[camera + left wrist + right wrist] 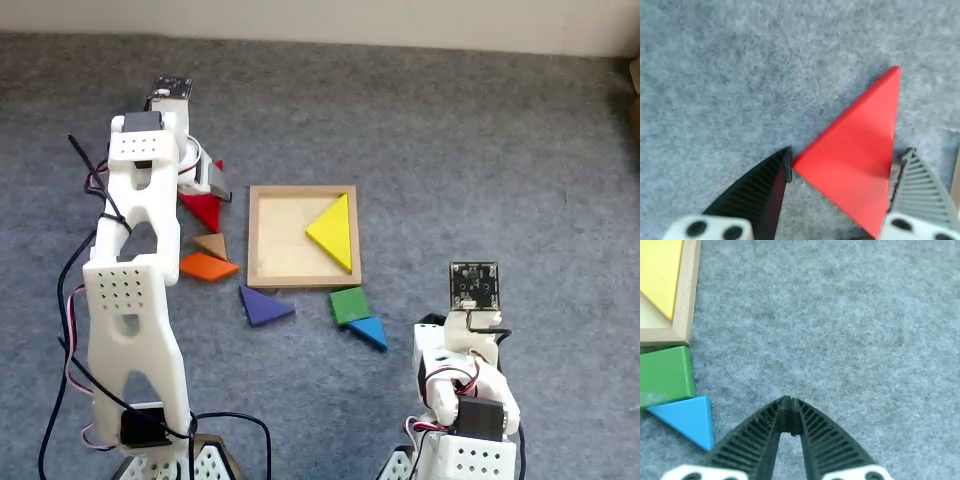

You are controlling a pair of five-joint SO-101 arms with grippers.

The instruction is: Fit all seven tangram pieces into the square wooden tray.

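Step in hand, as I judge it: grasp the red triangle point(865, 130) with the left hand point(849, 152), which is open and straddling it, black finger point(771, 185) at one corner, grey finger point(920, 185) just beside the long straight edge, not clamped as far as I can tell. To do it well: close square on the piece so the corner does not slip out from under the black finger, pinch low because the piece is thin and flat, lift straight up before swinging to the tray point(300, 190), and keep it level so it drops in flat. The likely slot is the free space next to the yellow triangle point(335, 232), so rotate before lowering and do not push yellow out of place. The red triangle lies flat on the grey mat point(450, 150), just outside the tray's left side and partly under the left arm in the high view. It is smooth and bright red with sharp corners. The right hand point(790, 410) is closed on nothing, parked near the green square point(665, 375) and blue triangle point(687, 417). Brown point(211, 244), orange point(207, 266) and purple point(264, 305) pieces are outside the tray too, so only one of seven is in
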